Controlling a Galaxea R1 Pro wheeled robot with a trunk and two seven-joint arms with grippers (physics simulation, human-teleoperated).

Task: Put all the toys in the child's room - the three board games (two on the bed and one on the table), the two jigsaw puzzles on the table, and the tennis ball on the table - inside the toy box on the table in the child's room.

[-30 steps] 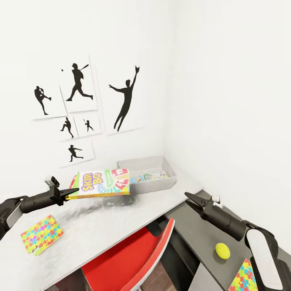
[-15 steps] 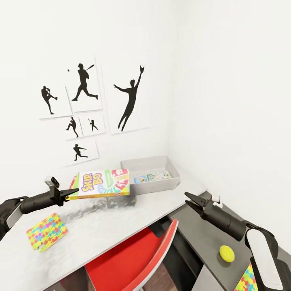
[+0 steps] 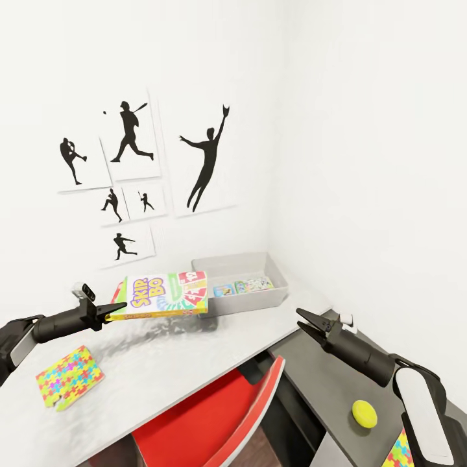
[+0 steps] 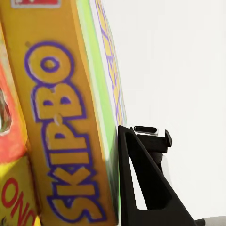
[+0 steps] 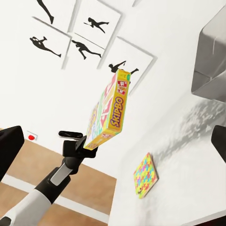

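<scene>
Child's bedroom, rendered. Baseball silhouette pictures (image 3: 130, 175) on white wall above pale desk (image 3: 168, 363); toy bin (image 3: 241, 285), jigsaw box (image 3: 68, 377) on desk; red chair (image 3: 214, 415) below.

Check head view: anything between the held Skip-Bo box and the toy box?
Nothing in the head view: the Skip-Bo box, held by the left gripper above the table, has its far end just short of the toy box rim.

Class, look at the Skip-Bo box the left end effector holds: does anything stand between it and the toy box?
Nothing visible does. The Skip-Bo box hangs above the table in the left end effector, its far end near the toy box rim. Only bare tabletop lies between them.
</scene>
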